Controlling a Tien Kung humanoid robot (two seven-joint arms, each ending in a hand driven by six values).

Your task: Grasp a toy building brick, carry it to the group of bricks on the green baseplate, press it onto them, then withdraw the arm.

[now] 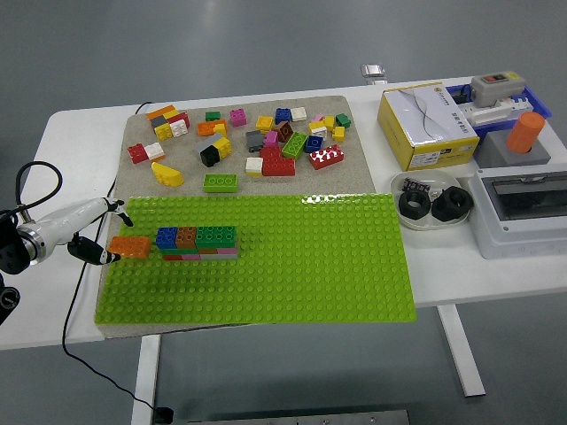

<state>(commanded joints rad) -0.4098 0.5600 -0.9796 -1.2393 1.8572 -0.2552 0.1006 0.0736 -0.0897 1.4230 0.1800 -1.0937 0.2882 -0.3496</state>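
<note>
Left hand: the left hand [93, 232] reaches in from the left edge, fingers spread and empty, fingertips just beside the orange brick.
Orange brick: the orange brick [129, 246] sits alone on the baseplate's left edge, immediately right of the fingertips; contact cannot be told.
Brick group: the brick group [198, 242], with blue, brown and green tops, stands just beyond the orange brick, a small gap between them.
Green baseplate: the green baseplate [301, 266] stretches away to the hand's right.
Loose bricks: loose bricks [248, 137] lie scattered on the beige mat [354, 159], farther off and above the hand.
Yellow box: a yellow box [427, 124] stands well away at the far right.
</note>
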